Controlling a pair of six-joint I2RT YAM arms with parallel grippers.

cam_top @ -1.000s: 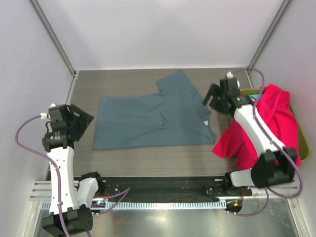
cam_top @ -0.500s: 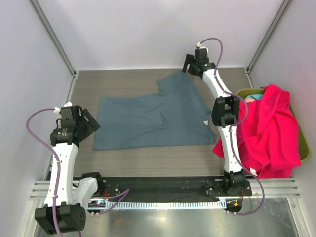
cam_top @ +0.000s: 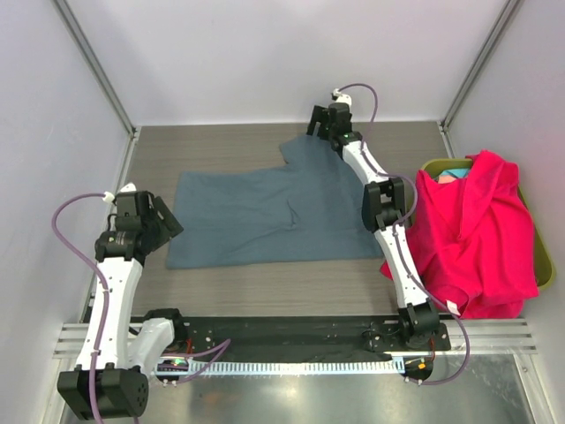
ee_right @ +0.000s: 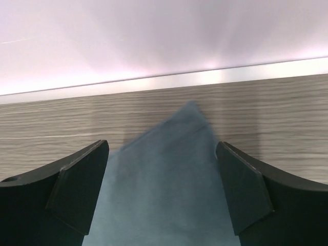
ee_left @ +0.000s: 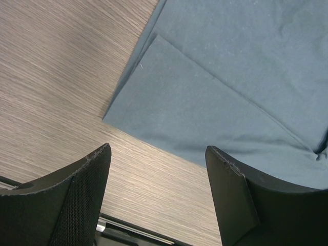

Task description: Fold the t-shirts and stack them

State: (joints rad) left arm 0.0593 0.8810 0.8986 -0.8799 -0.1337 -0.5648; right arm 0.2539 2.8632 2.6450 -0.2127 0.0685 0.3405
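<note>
A slate grey-blue t-shirt (cam_top: pixel 265 212) lies spread flat on the wooden table. One sleeve (cam_top: pixel 309 150) points to the far edge. My right gripper (cam_top: pixel 321 122) is open above that sleeve's tip, which shows between the fingers in the right wrist view (ee_right: pixel 169 179). My left gripper (cam_top: pixel 161 221) is open and empty just left of the shirt's near left corner (ee_left: pixel 154 102). A bright pink-red t-shirt (cam_top: pixel 477 238) hangs over the bin at the right. Bits of teal and pale pink cloth (cam_top: pixel 450 173) show behind it.
The olive-green bin (cam_top: pixel 547 265) stands at the table's right edge under the pink-red shirt. Grey walls with metal posts (cam_top: pixel 97 71) close the table on three sides. A black rail (cam_top: pixel 282 331) with the arm bases runs along the near edge.
My right arm has swung from beside the bin out to the far edge, over the grey-blue shirt's sleeve. My left gripper has moved a little right and nearer, toward the shirt's left edge.
</note>
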